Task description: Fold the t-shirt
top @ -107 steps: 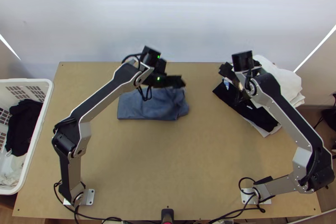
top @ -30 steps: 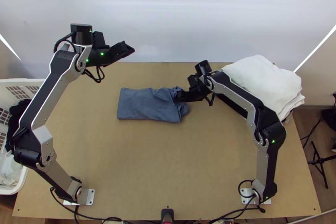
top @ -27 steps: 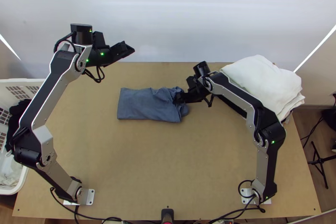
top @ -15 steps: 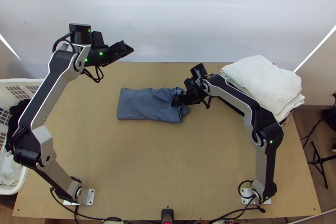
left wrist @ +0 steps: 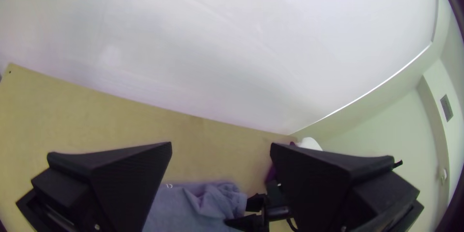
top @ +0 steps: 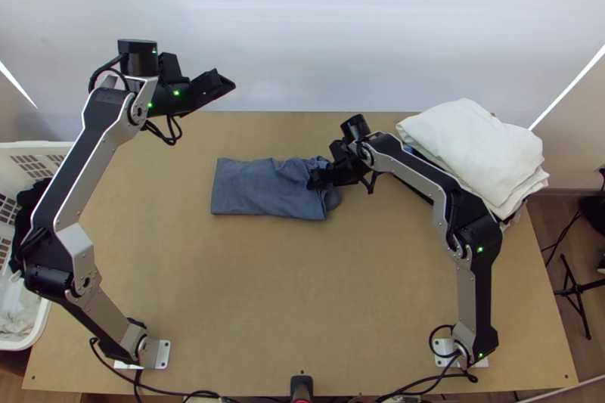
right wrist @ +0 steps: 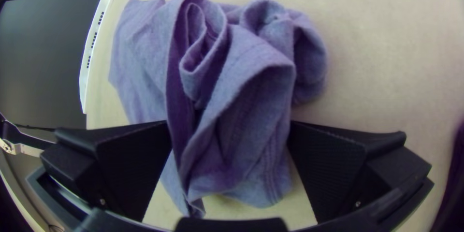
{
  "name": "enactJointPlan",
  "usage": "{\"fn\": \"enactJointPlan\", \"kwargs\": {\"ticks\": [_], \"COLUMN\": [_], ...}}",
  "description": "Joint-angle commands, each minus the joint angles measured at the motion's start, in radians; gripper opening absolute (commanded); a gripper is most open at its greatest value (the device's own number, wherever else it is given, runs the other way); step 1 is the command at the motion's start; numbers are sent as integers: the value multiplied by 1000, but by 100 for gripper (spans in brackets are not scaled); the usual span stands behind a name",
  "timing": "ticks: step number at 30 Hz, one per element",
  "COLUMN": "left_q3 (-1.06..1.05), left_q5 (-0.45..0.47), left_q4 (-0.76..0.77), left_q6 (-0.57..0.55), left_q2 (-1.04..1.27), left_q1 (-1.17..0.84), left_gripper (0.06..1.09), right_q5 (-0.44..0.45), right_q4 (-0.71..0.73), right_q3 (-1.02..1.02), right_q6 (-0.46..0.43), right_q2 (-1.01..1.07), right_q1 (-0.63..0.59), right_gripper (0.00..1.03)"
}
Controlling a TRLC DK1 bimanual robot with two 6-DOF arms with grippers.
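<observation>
While the wooden surface (top: 302, 289) is offering wide room between the arms along its near half, a stack of white cloths (top: 473, 150) is lying toward the far right corner. Nearer the far edge than the near one, the blue-grey t-shirt (top: 265, 187) is lying folded into an oblong, bunching at its right end. The left end effector (top: 227, 88) is hanging released toward the far left; the right end effector (top: 314, 178) is straddling the bunched end, its fingers parting widely around it.

The blue-purple shirt (right wrist: 241, 82) lies bunched and wrinkly on the counter (right wrist: 386, 58); the right pincer (top: 318, 178) has two black fingers (right wrist: 333, 164) wide apart, with shirt showing between them; a white basket (right wrist: 91, 50) sits past the counter's edge.
</observation>
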Motion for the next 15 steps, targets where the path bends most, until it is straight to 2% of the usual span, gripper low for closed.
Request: {"fn": "enactJointPlan", "kwargs": {"ticks": [1, 6, 7, 8, 11, 15], "left_q3": [14, 22, 22, 23, 23, 25], "left_q5": [0, 0, 0, 0, 0, 0], "left_q4": [0, -1, 0, 0, 0, 0], "left_q6": [1, 1, 1, 1, 1, 1], "left_q2": [15, 24, 24, 26, 26, 27], "left_q1": [2, 2, 0, 0, 2, 2], "left_gripper": [105, 105, 105, 105, 105, 105], "right_q5": [8, 8, 8, 8, 16, 45], "right_q4": [1, 38, 56, 70, 133, 199], "right_q3": [28, 54, 57, 60, 59, 55], "right_q6": [15, 64, 90, 117, 197, 254], "right_q2": [40, 50, 52, 54, 49, 11], "right_q1": [43, 76, 76, 75, 53, 18], "right_gripper": [99, 98, 97, 91, 59, 2]}}
